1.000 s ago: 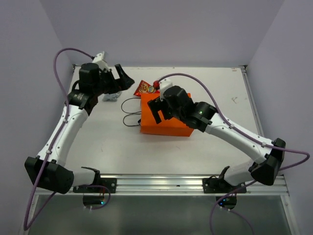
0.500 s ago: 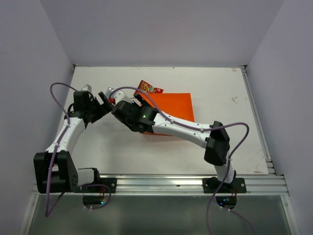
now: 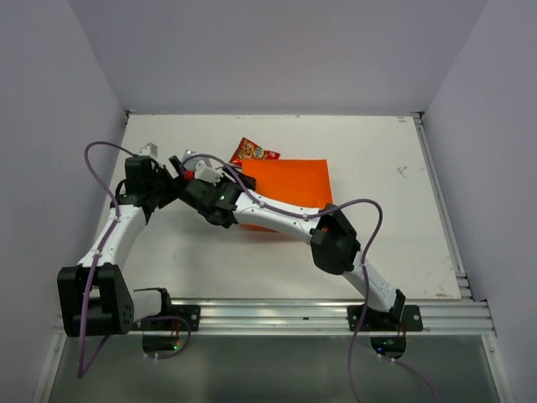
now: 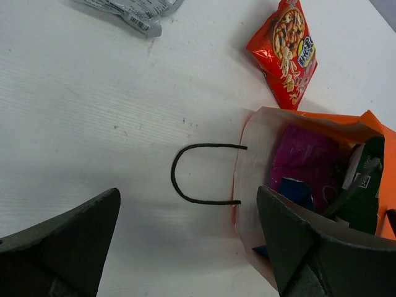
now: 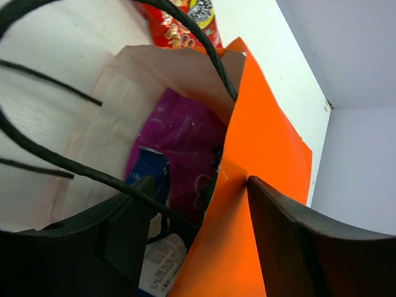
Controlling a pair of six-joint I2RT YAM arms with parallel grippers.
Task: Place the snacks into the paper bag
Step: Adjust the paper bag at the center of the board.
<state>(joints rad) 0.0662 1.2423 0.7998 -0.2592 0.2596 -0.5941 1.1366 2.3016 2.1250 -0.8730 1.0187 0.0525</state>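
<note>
At paper bag (image 3: pixel 294 180) mouth: right tool (image 5: pixel 199 185) agape astride rim, left tool (image 4: pixel 187 192) agape over table (image 4: pixel 93 93).

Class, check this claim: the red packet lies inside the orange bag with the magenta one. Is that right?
No. The red packet lies on the table outside the bag, beside its mouth; the magenta packet is inside. The left wrist view shows it.
</note>
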